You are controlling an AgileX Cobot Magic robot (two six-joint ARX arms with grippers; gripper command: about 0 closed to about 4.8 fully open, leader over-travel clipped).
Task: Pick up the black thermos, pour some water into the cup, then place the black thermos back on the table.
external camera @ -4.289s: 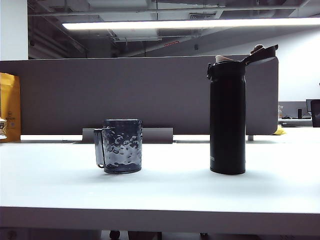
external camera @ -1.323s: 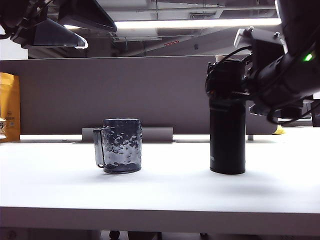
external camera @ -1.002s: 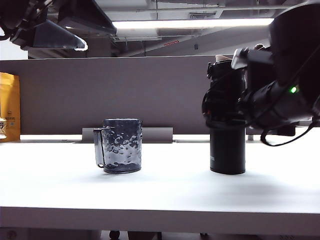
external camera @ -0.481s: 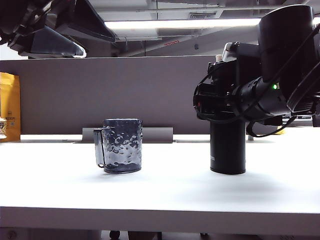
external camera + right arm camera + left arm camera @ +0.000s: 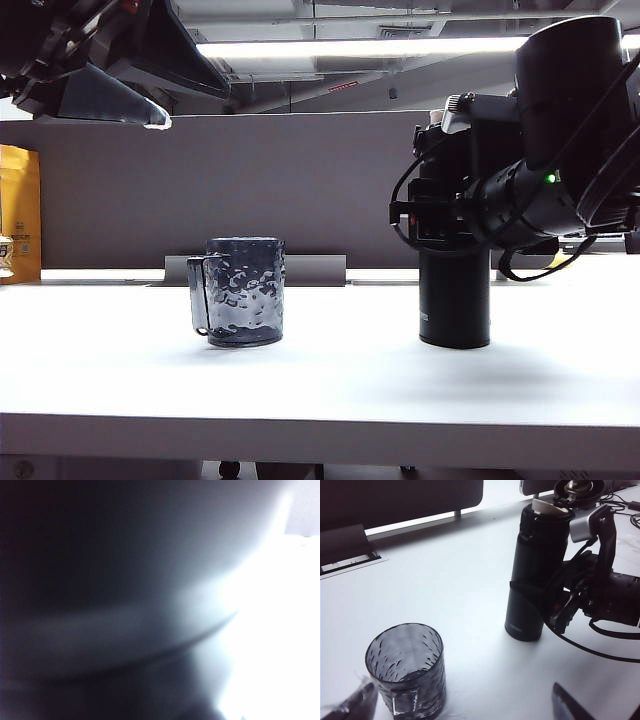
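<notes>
Black thermos [image 5: 455, 300] upright on table [image 5: 320, 390], lid flipped open; right gripper [image 5: 425, 215] wraps its mid-body, jaws around it, can't tell if clamped yet. Left wrist cam shows spout + a finger band across the flask [image 5: 535, 570]; right wrist cam is just dark blur. Cup [image 5: 240, 291] well apart from right gripper, bare tabletop between. Left gripper [image 5: 462, 705] high above cup [image 5: 407, 667], jaws wide, empty. Grey partition [image 5: 250, 190] behind, yellow bag [image 5: 18, 212] far side.
</notes>
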